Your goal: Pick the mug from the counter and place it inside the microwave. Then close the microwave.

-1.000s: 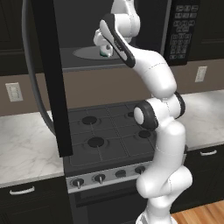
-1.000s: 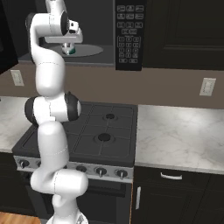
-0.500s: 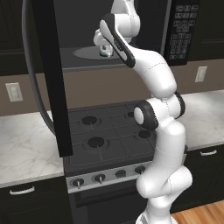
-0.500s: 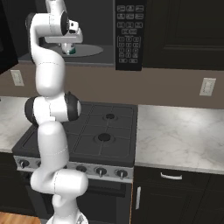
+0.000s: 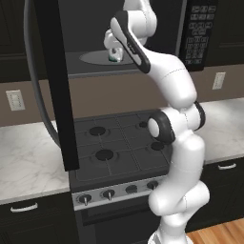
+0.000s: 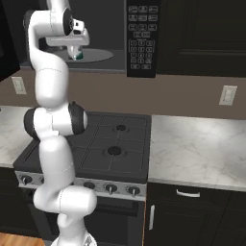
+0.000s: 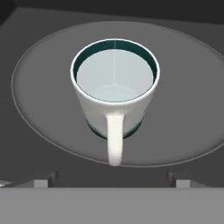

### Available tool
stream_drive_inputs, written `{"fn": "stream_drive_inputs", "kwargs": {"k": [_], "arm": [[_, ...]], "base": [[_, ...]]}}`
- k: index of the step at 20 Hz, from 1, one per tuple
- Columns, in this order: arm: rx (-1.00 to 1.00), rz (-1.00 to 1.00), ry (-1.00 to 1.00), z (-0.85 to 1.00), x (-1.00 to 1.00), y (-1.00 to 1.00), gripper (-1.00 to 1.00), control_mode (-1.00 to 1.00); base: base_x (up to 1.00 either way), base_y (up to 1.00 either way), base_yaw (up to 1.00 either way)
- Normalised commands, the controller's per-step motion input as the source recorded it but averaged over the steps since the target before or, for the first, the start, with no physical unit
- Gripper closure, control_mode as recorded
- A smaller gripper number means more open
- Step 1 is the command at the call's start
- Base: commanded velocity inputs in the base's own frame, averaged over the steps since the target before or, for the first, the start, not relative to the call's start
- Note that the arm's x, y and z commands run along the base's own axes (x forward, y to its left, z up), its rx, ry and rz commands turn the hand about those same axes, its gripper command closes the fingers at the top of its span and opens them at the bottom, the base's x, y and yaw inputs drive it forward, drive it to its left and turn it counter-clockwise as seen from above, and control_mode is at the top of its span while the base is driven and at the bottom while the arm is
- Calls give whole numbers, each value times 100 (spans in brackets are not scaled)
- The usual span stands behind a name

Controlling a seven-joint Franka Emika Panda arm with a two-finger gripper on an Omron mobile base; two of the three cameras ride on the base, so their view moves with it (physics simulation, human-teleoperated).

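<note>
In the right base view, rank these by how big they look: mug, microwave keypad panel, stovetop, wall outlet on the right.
Largest to smallest:
1. stovetop
2. microwave keypad panel
3. wall outlet
4. mug

The mug is partly hidden by the tool, so outlet versus mug is unsure.

Light is soft and even, with no single source to be told; the counter (image 6: 202, 144) reads pale and bright while the black cabinets (image 6: 206, 36) and the inside of the microwave (image 5: 90, 28) stay dim and nearly flat. No glare or highlights show on the dark surfaces; in the hand view the mug (image 7: 114, 89) casts only a faint, soft shadow on the turntable (image 7: 39, 100). Both base views are slightly soft, edges a little blurred, with straight lines staying straight to the borders; the hand view is the sharpest.
</note>
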Motion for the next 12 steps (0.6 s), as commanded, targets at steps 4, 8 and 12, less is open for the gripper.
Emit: {"fn": "stream_drive_inputs", "kwargs": {"k": [4,8,12], "arm": [[0,0,-7,0,-60,-23,-100,-100],[0,0,-9,0,-59,-22,-100,-100],[0,0,-17,0,-69,-16,-100,-100]], "base": [[0,0,0],[0,0,0],[0,0,0]]}}
